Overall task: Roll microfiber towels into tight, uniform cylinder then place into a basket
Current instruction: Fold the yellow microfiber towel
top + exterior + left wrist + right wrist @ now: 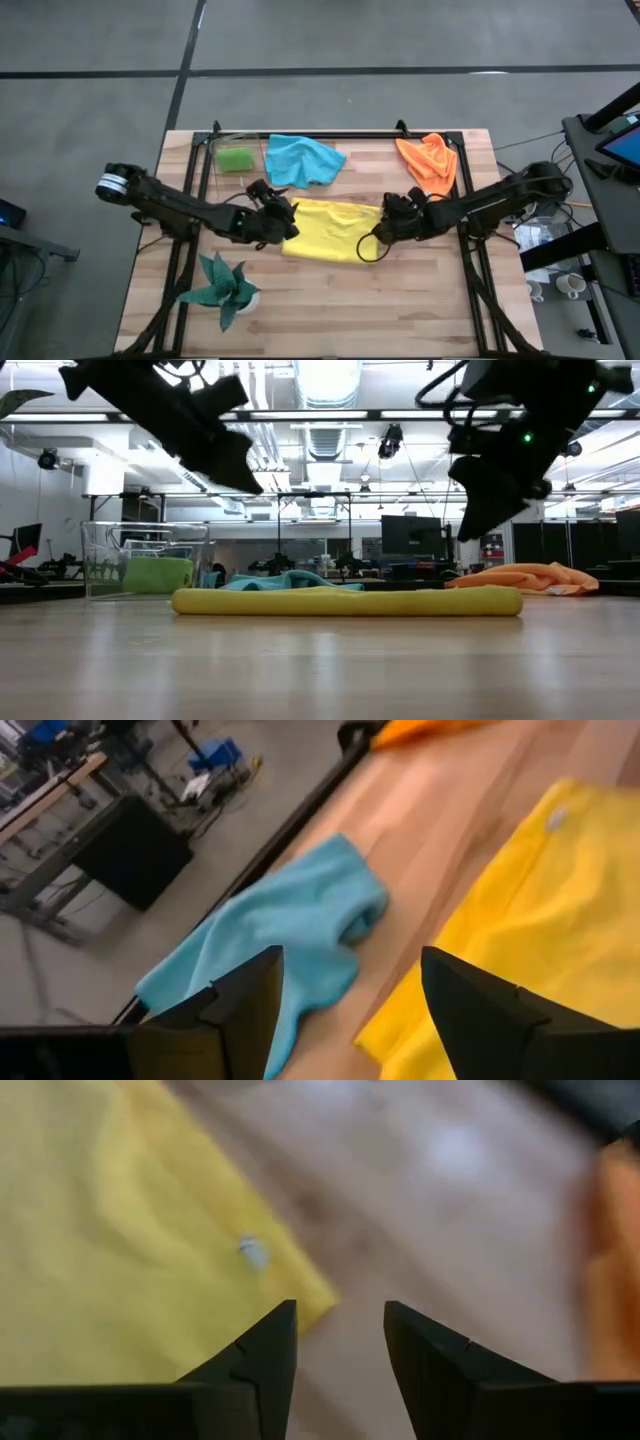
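Note:
The yellow towel [330,230] lies flat on the middle of the table and shows as a long low band [345,601] in the low view. My left gripper [288,222] hangs open above its left end, clear of it [245,480]. My right gripper [383,222] hangs open above its right end, also clear [470,525]. The blue towel [305,160] lies crumpled behind the yellow one. The orange towel [428,162] lies bunched at the far right. A rolled green towel [237,158] sits inside the clear basket [100,560] at the far left.
A dark teal spiky plant [225,290] stands near the table's front left. A black metal frame [330,136] runs along the far edge and down both sides. Bare wood lies in front of the yellow towel.

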Robot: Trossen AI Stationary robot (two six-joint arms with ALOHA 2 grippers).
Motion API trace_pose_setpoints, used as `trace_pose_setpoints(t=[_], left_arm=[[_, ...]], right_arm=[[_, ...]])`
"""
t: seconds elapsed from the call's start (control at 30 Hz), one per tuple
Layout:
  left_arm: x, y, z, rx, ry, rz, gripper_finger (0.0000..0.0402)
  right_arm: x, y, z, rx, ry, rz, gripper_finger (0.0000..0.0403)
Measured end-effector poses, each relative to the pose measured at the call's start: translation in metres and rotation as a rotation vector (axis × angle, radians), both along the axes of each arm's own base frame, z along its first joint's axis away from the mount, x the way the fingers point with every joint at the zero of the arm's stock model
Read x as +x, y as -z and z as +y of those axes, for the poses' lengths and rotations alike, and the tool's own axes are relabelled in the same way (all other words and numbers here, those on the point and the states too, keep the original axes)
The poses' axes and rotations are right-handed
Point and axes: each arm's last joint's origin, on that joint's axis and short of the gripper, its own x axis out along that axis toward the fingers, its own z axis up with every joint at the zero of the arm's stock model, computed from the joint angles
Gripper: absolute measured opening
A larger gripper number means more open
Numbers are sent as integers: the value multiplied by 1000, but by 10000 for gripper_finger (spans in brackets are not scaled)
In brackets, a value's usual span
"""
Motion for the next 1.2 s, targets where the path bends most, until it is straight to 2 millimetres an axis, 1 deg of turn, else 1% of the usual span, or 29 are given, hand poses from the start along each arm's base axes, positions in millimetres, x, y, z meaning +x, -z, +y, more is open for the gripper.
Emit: trace_pose_setpoints(t=[0.13,0.27,0.33,0.4,0.5,0.6,0.83,0.97,1.2], left_arm=[[1,-8,0,2,80,-111,222],[4,-10,-3,-45,239,-175,222],[6,-11,-5,-72,309,-187,222],[7,-11,-7,-88,363,-180,222],[7,-7,-8,-101,394,-167,222],[6,-4,-7,-102,395,-159,222],[5,-4,-7,-103,395,-162,222],[5,-4,-7,-103,395,-163,222],[4,-2,-7,-103,395,-159,222]], right_arm=[[-2,12,-15,164,-33,-112,148],[-5,17,-33,180,19,-132,148],[-3,19,-39,185,29,-136,148],[-2,24,-43,230,18,-123,148],[3,33,-46,280,-3,-114,148],[7,40,-46,278,-3,-85,148],[14,49,-47,278,0,-38,148],[16,49,-46,278,-1,-41,148],[15,43,-46,280,-6,-72,148]])
